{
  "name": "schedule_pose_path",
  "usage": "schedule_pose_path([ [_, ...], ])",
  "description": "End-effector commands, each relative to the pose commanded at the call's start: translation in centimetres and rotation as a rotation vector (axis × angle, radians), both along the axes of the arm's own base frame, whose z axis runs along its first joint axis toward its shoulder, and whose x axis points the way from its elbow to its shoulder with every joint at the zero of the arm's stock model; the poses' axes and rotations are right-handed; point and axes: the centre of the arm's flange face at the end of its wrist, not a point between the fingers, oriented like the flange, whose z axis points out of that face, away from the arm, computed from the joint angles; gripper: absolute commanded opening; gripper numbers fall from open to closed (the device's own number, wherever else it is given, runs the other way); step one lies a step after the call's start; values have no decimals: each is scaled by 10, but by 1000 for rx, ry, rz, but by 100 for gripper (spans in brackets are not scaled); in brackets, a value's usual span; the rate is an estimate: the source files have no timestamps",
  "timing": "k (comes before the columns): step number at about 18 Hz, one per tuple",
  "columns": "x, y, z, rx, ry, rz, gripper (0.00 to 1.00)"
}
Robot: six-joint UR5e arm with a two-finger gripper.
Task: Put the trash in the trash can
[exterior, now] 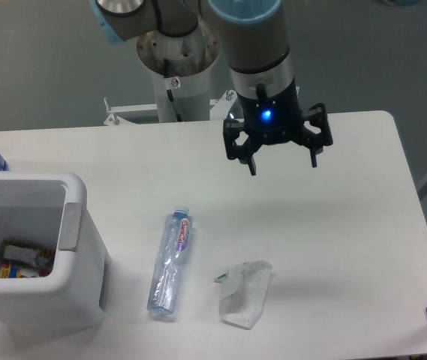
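Landmark: trash can (74, 225), white, at the table's (348, 247) left edge, some items inside.
Item 1: crushed bottle (170, 262), lying flat just right of the can, blue cap pointing away.
Item 2: crumpled wrapper (245, 293), further right of the can, beyond the bottle.
Item 3: my gripper (283, 163), fingers spread wide, holding nothing, hanging well right of the can, above and behind both pieces.

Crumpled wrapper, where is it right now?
The wrapper lies on the table near its front edge, just right of the crushed bottle, untouched.
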Motion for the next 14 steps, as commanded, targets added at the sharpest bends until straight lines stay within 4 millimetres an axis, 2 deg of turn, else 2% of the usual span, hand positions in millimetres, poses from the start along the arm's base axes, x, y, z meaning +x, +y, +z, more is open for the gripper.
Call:
schedule_pose_path([
  [7, -11, -7, -2, -11, 2, -36, 100],
  [13, -13, 2, -1, 83, 3, -9, 100],
  [14, -16, 5, -8, 84, -7, 5, 100],
])
